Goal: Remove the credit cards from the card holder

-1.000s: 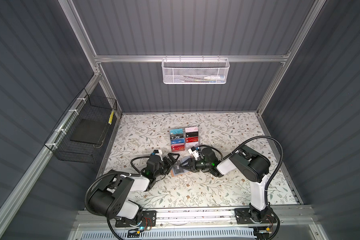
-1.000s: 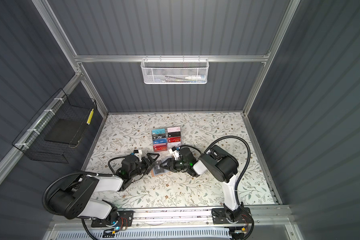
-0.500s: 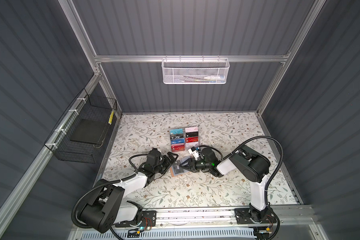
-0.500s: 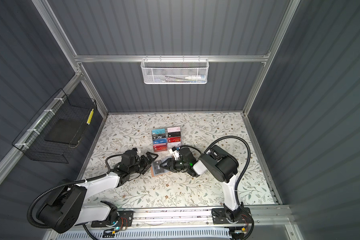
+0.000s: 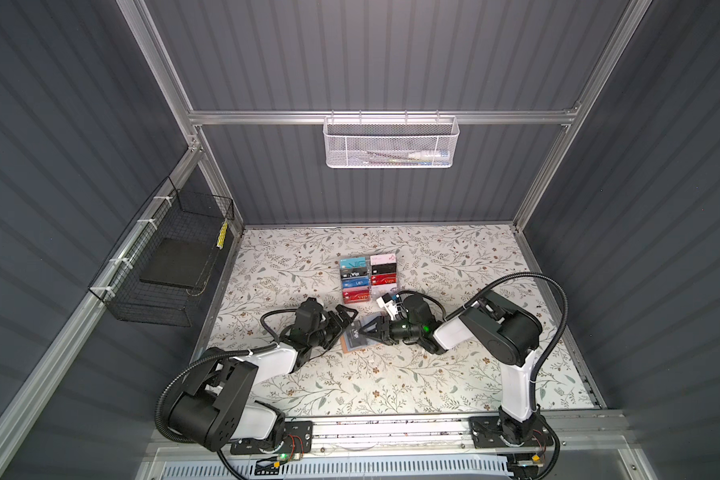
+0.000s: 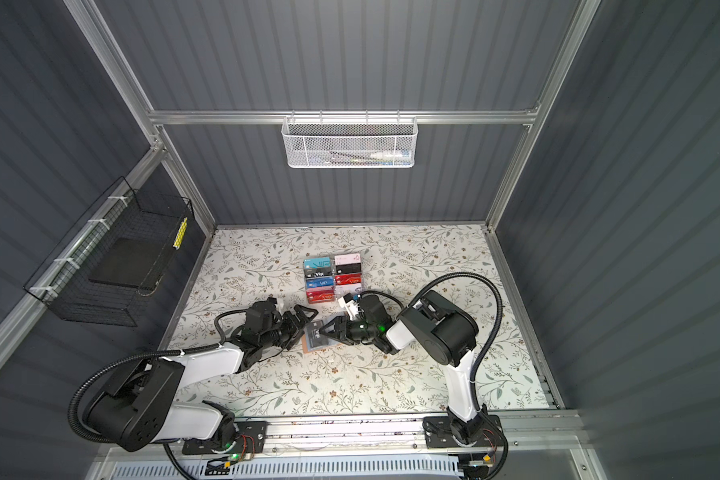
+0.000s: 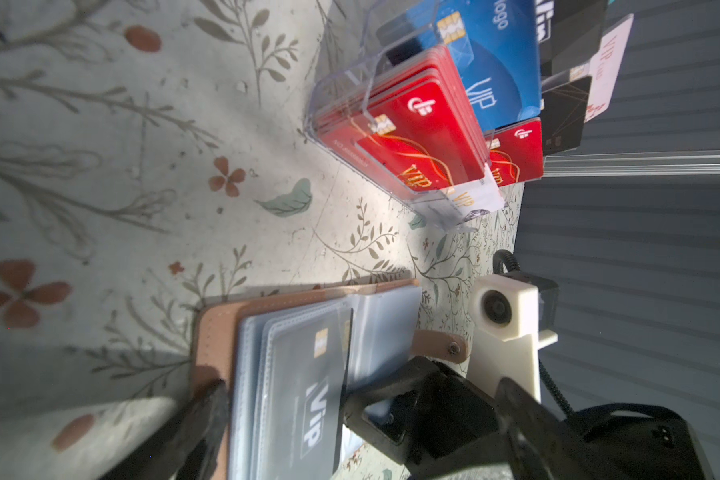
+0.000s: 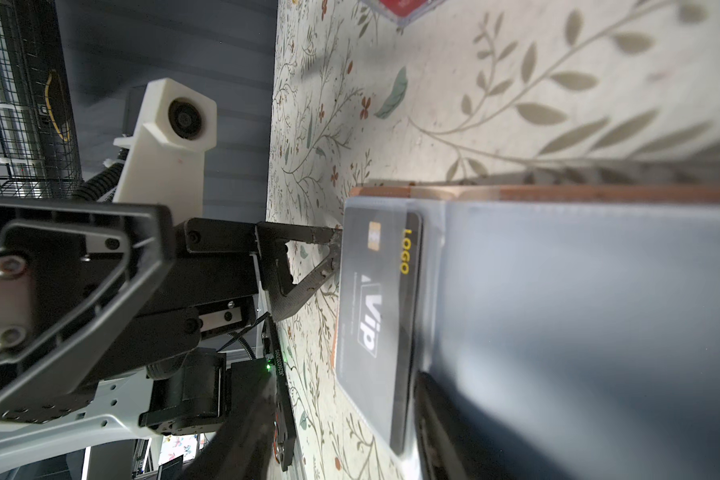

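— Swung the left elbow out and back within the last second, yet kept the left gripper (image 5: 345,325) at the same tan edge. Left the right gripper (image 5: 366,332) unmoved.

— Fingers?

— Spread to the widest on the left, with one fingertip (image 8: 334,239) seemingly touching the end of the card holder (image 7: 215,332). About half parted on the right, pressed down on the grey-blue pocket pages (image 8: 558,291), pinching nothing visible.

— Holder's place?

— Flat and open between the two sets of fingers, with a black VIP card (image 7: 308,374) still pocketed just ahead of the right tips.

— Progress?

— Judged unfinished: at least that card left to pull. Cannot tell about the pages beneath. Farther past the right fingers, a clear rack (image 7: 441,210) holding stacked cards (image 7: 412,137); cannot say whether taken from this holder.
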`<action>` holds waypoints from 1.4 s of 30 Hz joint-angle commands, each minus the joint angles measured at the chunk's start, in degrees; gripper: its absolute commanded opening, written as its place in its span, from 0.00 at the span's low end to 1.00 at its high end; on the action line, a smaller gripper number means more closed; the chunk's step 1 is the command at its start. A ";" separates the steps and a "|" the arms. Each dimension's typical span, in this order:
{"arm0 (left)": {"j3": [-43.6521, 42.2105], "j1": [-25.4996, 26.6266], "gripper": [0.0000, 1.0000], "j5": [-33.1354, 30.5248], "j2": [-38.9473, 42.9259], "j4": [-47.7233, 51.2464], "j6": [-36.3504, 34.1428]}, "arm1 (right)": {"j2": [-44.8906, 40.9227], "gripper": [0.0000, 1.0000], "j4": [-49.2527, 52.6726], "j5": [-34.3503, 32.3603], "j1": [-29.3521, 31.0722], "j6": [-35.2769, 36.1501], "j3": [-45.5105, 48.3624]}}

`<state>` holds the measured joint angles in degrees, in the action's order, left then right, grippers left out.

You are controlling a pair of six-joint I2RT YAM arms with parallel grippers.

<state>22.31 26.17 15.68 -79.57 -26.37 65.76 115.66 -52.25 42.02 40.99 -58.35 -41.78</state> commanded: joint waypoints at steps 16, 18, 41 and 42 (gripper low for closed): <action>-5.04 1.73 1.00 0.77 -8.12 -9.63 3.34 | -0.68 0.55 -5.70 1.18 0.41 -3.11 1.43; -5.23 1.78 1.00 0.93 -9.06 -10.72 3.60 | -0.68 0.55 -4.70 0.91 0.45 -2.62 1.34; -5.60 1.86 1.00 0.93 -9.45 -11.02 3.31 | -3.50 0.55 6.87 -3.67 -0.47 3.69 1.41; -5.62 1.82 1.00 0.98 -9.53 -11.16 3.37 | -3.51 0.55 7.69 -3.74 -0.52 4.16 1.23</action>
<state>19.09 27.44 16.43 -87.02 -44.86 69.19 111.83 -47.03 39.20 40.64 -56.12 -40.47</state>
